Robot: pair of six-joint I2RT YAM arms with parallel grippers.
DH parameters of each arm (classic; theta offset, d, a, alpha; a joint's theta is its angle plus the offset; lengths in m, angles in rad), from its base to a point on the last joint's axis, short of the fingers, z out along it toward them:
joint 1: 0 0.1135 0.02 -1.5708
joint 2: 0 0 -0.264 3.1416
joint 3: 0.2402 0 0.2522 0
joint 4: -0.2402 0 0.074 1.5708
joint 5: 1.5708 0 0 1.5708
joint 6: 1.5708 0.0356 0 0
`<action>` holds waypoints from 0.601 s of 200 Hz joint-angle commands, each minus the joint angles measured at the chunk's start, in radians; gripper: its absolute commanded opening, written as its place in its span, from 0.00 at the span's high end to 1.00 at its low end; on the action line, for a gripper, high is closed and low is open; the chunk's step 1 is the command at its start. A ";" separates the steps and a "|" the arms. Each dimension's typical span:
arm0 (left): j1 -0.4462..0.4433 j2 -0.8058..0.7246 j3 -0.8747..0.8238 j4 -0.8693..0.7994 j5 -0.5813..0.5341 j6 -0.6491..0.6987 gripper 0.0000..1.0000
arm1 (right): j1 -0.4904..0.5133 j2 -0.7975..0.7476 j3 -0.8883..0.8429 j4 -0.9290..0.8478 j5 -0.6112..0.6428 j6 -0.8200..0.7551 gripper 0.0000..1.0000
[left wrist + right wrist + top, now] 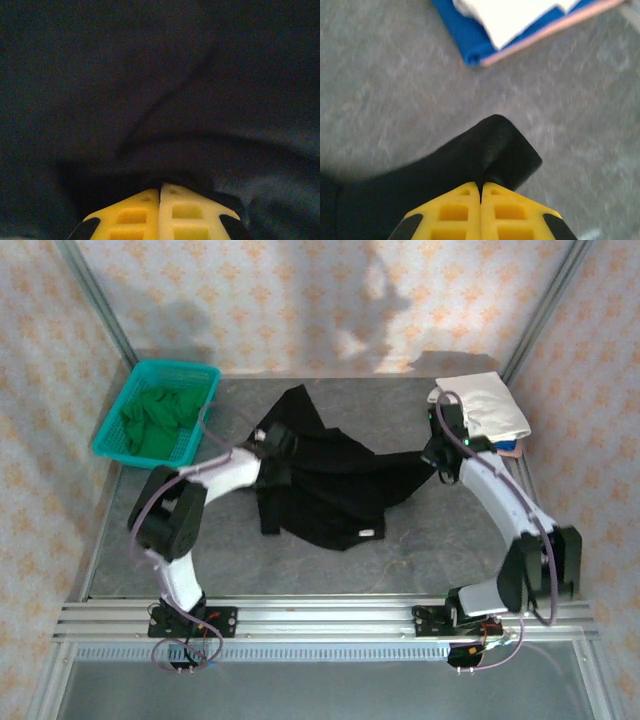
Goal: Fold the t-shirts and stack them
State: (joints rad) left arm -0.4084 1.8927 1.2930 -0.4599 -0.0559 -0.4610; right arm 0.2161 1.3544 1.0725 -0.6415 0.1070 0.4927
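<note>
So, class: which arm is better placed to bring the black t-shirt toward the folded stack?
Probably right: the right gripper is shut on the black t-shirt beside the folded stack; the left gripper grips its far side.

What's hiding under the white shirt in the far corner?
Under the white shirt lies a folded blue shirt, and below that a pink edge peeks out. The white one covers most of both, so anything else in the pile is hidden.
</note>
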 commanded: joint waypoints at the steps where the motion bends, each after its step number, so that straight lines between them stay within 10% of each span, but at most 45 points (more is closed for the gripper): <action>1: 0.040 0.244 0.430 -0.120 0.060 0.148 1.00 | 0.145 -0.099 -0.161 0.064 -0.102 0.124 1.00; 32: 0.040 0.735 1.367 -0.501 0.218 0.231 0.98 | 0.475 -0.080 -0.256 0.212 -0.194 0.234 1.00; 51: 0.042 0.863 1.685 -0.589 0.259 0.245 0.59 | 0.599 0.011 -0.163 0.191 -0.229 0.202 0.99; 68: 0.045 0.743 1.539 -0.578 0.201 0.267 0.28 | 0.601 0.030 -0.087 0.122 -0.164 0.150 0.83; 120: 0.047 0.101 0.560 -0.273 0.031 0.261 0.13 | 0.352 0.100 0.096 0.104 0.008 -0.039 0.41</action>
State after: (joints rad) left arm -0.3660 2.2501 2.0892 -0.8295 0.0811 -0.2005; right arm 0.6830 1.3979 1.0904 -0.5316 -0.0078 0.5606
